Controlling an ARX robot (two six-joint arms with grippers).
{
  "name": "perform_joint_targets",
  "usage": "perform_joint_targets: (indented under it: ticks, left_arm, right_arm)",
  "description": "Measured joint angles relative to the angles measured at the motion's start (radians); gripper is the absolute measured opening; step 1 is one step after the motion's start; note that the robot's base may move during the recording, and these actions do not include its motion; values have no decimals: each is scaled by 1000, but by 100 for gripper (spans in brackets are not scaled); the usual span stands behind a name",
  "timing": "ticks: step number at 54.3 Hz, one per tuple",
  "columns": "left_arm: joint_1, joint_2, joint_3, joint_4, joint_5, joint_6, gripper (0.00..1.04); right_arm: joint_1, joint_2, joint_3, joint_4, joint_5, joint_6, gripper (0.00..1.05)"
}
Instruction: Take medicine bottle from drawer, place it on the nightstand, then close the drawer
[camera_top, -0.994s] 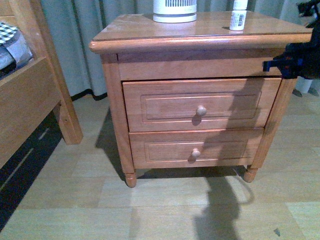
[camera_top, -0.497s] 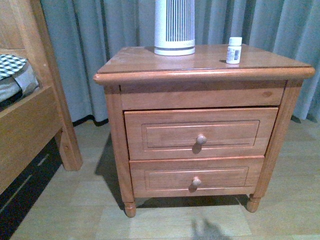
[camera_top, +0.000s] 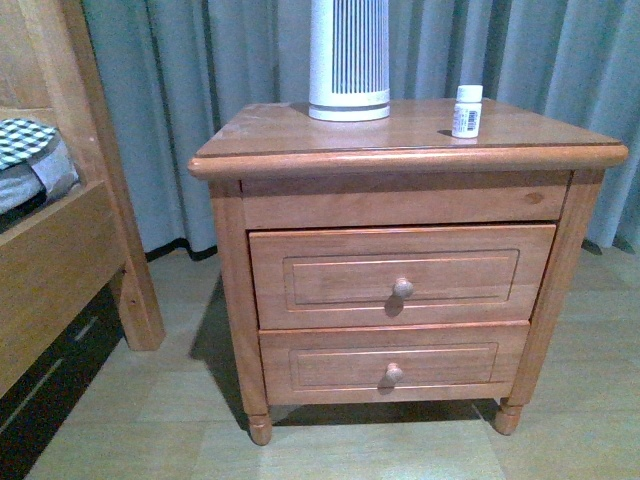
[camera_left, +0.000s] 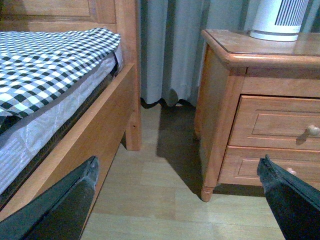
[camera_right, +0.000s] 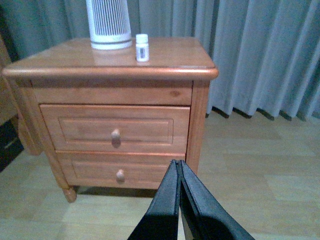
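1 medicine bottle (camera_top: 467, 110) white, labelled, upright on nightstand (camera_top: 300, 135); left hand (camera_left: 180, 200) wide, right hand (camera_right: 178, 175) pinched empty.

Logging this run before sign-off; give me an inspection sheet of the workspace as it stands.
Surface: nightstand top, glossy wood.
Job's things: medicine bottle upright on the top; drawer closed, flush.
Clutter: white ribbed tower appliance on the top, apart from the bottle.
Grippers: left gripper open, empty, well above the floor; right gripper shut, empty, clear of the nightstand.
Cables: nothing seen.
Surroundings: bed frame with checked bedding, grey curtains, wood floor.
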Motion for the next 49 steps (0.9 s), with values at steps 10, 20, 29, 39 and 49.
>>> perform_joint_targets:
  ticks: [10, 20, 29, 39, 49]
  left_arm:
    - [0, 0, 0, 0, 0, 0, 98]
    - [0, 0, 0, 0, 0, 0, 98]
    - [0, 0, 0, 0, 0, 0, 98]
    - [0, 0, 0, 0, 0, 0, 98]
    - [0, 0, 0, 0, 0, 0, 98]
  right_arm:
    - [0, -29, -24, 10, 0, -2, 3]
    - [0, -48, -45, 15, -1, -3, 3]
    - [0, -76, -77, 20, -1, -3, 3]
    - [0, -97, -95, 21, -2, -5, 4]
    - [0, -98, -95, 21, -3, -5, 39]
